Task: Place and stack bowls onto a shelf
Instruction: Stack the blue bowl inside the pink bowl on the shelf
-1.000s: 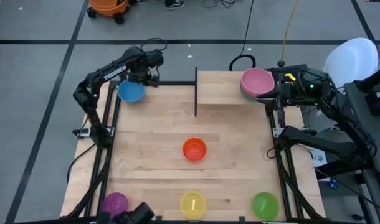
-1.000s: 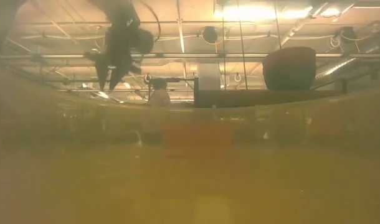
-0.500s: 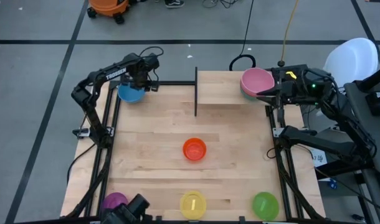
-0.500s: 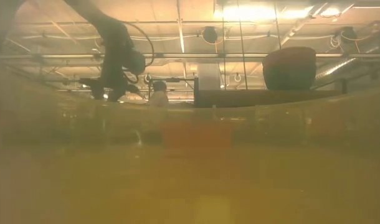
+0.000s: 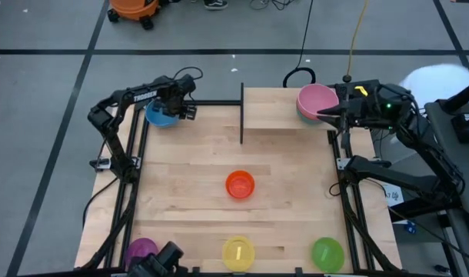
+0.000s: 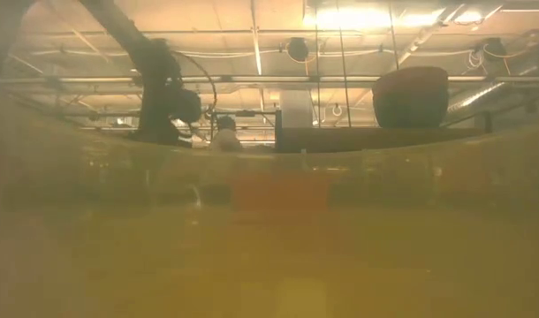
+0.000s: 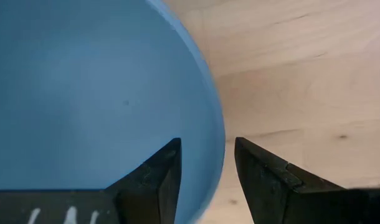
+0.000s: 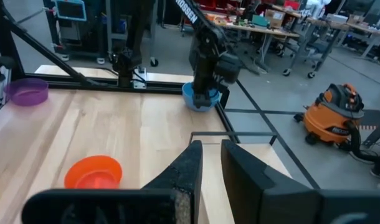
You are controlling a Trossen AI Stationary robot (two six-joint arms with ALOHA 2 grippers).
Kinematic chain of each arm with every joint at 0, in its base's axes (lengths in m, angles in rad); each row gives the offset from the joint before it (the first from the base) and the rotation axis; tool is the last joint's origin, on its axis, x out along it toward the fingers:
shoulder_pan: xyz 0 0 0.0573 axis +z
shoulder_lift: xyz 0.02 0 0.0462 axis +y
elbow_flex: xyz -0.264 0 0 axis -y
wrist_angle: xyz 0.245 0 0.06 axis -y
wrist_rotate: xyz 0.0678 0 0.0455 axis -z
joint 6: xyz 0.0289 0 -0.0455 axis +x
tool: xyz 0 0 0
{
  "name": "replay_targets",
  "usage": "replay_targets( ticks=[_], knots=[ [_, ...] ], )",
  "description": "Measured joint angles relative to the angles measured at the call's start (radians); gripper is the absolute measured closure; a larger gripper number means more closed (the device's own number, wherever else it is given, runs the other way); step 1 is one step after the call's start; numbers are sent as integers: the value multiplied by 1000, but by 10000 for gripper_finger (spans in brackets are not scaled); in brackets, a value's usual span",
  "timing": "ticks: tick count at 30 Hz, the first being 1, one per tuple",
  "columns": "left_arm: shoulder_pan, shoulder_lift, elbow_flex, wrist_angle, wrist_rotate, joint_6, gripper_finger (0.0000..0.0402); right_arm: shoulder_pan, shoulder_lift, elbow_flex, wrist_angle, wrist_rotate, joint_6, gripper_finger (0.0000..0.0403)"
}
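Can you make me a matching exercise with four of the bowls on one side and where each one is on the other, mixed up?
Column one:
1. blue bowl
2. pink bowl
3. orange bowl
4. green bowl

Column two:
A. middle of the table
B. on the shelf, stacked on another bowl
C. near edge of the table, on the right arm's side
D. far corner on the left arm's side, its rim between the left gripper's fingers

Pairs: 1-D, 2-B, 3-A, 4-C
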Motion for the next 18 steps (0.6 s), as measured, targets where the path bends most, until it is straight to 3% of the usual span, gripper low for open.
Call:
replay_targets(
  ticks=[5, 11, 18],
  knots=[
    [0, 0, -21, 18, -1, 20, 272, 0, 0, 0, 29, 0, 12, 351],
    [0, 0, -21, 28, -1, 74, 385, 0, 0, 0, 51, 0, 37, 351],
    [-35, -15, 8, 18, -1, 141, 395, 0, 0, 0, 49, 0, 37, 351]
  ],
)
